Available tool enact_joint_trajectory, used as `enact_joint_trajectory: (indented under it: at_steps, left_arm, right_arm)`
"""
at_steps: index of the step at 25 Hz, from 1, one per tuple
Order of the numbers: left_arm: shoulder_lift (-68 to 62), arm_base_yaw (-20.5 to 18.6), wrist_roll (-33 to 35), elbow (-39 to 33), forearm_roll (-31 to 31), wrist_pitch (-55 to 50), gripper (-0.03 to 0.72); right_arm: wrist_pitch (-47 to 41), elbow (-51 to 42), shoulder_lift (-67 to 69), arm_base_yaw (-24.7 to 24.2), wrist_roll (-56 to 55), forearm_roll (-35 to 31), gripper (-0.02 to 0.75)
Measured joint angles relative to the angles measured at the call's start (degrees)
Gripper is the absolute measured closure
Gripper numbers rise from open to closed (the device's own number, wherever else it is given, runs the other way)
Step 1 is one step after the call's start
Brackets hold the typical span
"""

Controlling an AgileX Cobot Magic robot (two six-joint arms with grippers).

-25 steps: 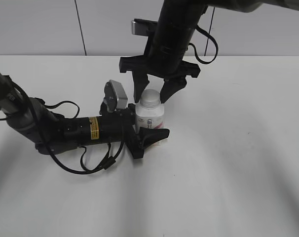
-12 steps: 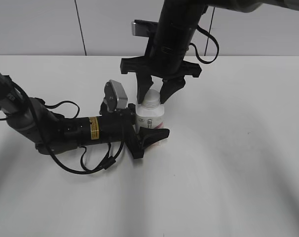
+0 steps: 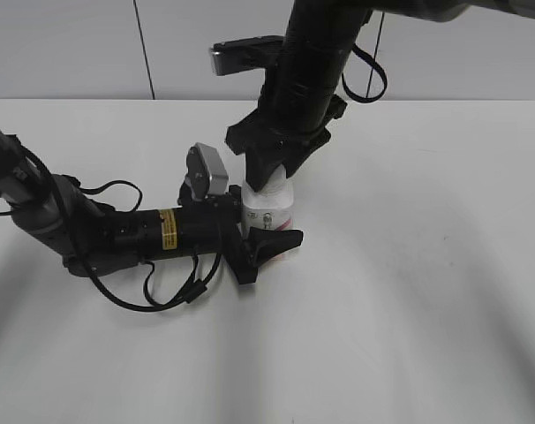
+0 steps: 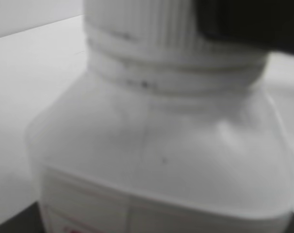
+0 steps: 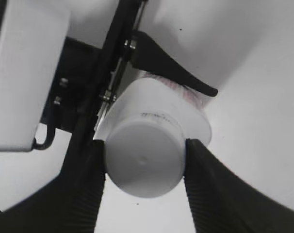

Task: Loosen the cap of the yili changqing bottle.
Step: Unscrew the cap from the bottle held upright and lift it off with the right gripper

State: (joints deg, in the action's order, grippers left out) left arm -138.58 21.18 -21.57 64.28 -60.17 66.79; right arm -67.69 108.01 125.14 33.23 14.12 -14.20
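The small white squarish bottle (image 3: 269, 208) with pink-red print stands upright near the middle of the flat white table (image 3: 426, 265), hemmed in on two sides. The left black gripper (image 3: 266, 231) lies low along the table from the left, its two black fingers pressed against the bottle's body, one on the far side and one on the near side. The right black gripper (image 3: 272, 173) comes straight down from above, and in the right wrist view its ribbed black pads (image 5: 207, 194) sit clamped on either side of the low round white plastic cap (image 5: 143, 160), touching it. To the right of the bottle and toward the near edge the table lies bare and wide; on the left the arm and its looping black cables (image 3: 175, 296) take up the room. A pale grey wall (image 3: 64, 49) with two dark vertical seams closes off the far side. In the left wrist view the cap's fine vertical ribs (image 4: 137, 24) and the smooth sloped shoulder (image 4: 152, 145) fill the frame, blurred.
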Motion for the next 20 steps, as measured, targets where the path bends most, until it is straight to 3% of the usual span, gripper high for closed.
enact_joint_trajectory:
  at_steps: [11, 20]
  left_arm:
    - [0.00, 0.00, 0.11, 0.00, 0.00, 0.00, 0.240]
    - [0.00, 0.00, 0.16, 0.00, 0.00, 0.00, 0.241]
  right_arm:
    - [0.22, 0.13, 0.00, 0.00, 32.55, 0.21, 0.342]
    - [0.21, 0.19, 0.00, -0.06, 45.31, 0.01, 0.342]
